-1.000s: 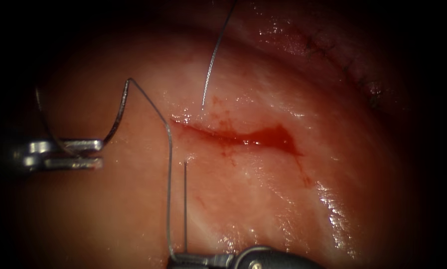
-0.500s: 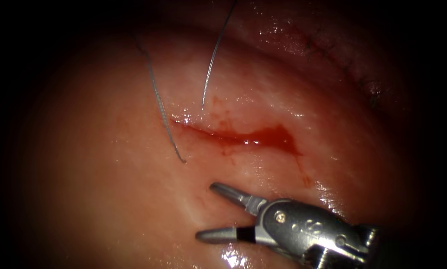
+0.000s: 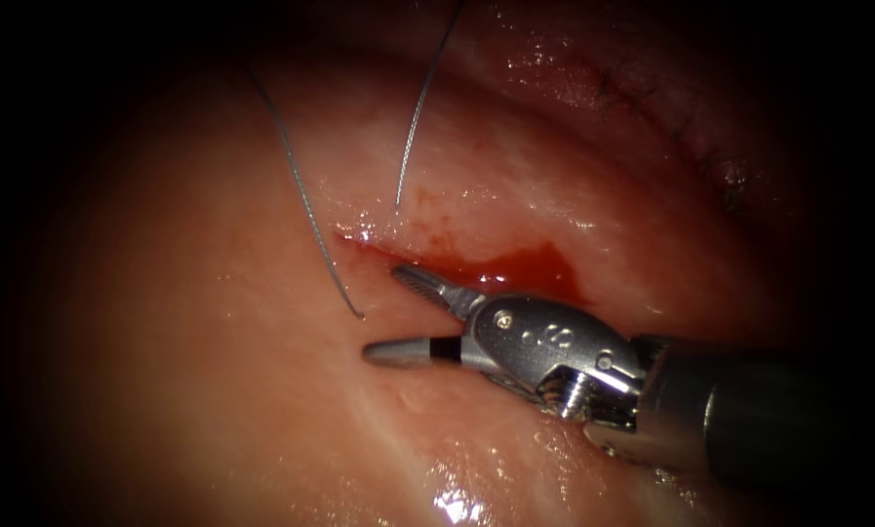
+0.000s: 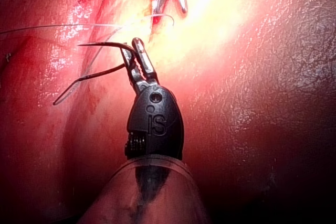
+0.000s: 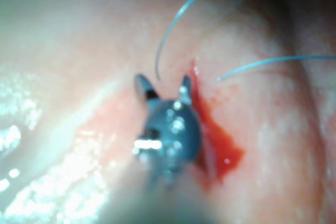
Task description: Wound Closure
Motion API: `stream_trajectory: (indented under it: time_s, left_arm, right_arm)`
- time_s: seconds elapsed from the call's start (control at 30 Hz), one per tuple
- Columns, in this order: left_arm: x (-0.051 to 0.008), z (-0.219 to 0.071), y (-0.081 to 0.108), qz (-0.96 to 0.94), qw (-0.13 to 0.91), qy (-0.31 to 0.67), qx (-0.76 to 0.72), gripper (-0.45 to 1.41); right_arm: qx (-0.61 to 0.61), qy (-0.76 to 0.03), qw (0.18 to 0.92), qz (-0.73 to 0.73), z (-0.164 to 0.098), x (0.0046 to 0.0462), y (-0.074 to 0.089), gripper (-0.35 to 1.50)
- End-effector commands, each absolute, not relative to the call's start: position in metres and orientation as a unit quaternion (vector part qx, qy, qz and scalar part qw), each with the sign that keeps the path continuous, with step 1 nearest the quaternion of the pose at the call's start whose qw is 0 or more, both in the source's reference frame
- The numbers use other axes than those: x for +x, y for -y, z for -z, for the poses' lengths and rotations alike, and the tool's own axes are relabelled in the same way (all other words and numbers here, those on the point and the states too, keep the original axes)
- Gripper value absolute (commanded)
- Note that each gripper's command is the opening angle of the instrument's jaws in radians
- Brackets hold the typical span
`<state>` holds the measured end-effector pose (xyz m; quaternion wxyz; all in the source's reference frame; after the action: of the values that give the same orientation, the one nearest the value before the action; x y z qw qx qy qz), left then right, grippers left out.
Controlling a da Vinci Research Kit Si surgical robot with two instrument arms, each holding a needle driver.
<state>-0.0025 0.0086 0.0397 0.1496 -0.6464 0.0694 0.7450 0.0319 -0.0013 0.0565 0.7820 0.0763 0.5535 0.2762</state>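
Observation:
On the tissue the cut holds red fluid. My right tool comes in from the right with its jaws open and empty: the upper jaw is at the cut's left end, the lower on the tissue below. A thread runs from the upper left into the tissue just left of these jaws. A second thread hangs from above and ends over the cut. My left tool is shut on the dark curved needle near mid-curve, clear of the tissue. The right tool stands open beside the fluid.
An older stitched line crosses the tissue at the upper right. Wet glare lies on the tissue near the front edge. The right tool's shaft covers the lower right. Pale thread stretches across beyond the left tool.
The right tool let go of the thread at the bottom, opened and moved up to the cut's left end. The left tool carried the needle out leftward, drawing the thread loop straight.

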Motion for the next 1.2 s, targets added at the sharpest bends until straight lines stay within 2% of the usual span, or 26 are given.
stream_trajectory:
  time_s: [0.03,0.13,0.2,0.23,0.27,0.3,0.33,0.53,1.03,1.2]
  left_arm:
    - [-0.0029,-0.041,-0.008,-0.744,0.149,-0.067,-0.648,-0.45]
    - [-0.0030,-0.041,-0.008,-0.743,0.149,-0.067,-0.649,-0.45]
    - [-0.0030,-0.041,-0.008,-0.743,0.148,-0.067,-0.650,-0.45]
    - [-0.0030,-0.041,-0.008,-0.743,0.148,-0.067,-0.650,-0.45]
    - [-0.0031,-0.041,-0.008,-0.742,0.147,-0.066,-0.651,-0.45]
    - [-0.0031,-0.041,-0.008,-0.742,0.147,-0.066,-0.651,-0.45]
    - [-0.0032,-0.041,-0.008,-0.741,0.147,-0.066,-0.651,-0.45]
    - [-0.0043,-0.041,-0.008,-0.736,0.144,-0.067,-0.658,-0.45]
    - [-0.0077,-0.042,-0.006,-0.736,0.127,-0.054,-0.663,-0.45]
    - [-0.0085,-0.043,-0.005,-0.736,0.127,-0.048,-0.663,-0.45]
  right_arm:
    - [0.079,-0.556,0.781,-0.274,-0.057,0.0332,0.002,1.15]
    - [0.079,-0.555,0.782,-0.273,-0.058,0.0341,0.002,1.11]
    - [0.084,-0.558,0.780,-0.269,-0.058,0.0345,0.002,0.99]
    - [0.093,-0.562,0.779,-0.262,-0.058,0.0347,0.002,0.49]
    - [0.100,-0.564,0.779,-0.255,-0.058,0.0346,0.002,0.07]
    - [0.104,-0.565,0.779,-0.252,-0.058,0.0346,0.002,-0.23]
    - [0.106,-0.564,0.780,-0.250,-0.058,0.0346,0.002,-0.35]
    - [0.122,-0.557,0.787,-0.238,-0.058,0.0339,0.002,-0.35]
    - [0.147,-0.560,0.783,-0.227,-0.048,0.0264,0.010,-0.35]
    - [0.156,-0.564,0.781,-0.215,-0.045,0.0269,0.013,-0.35]
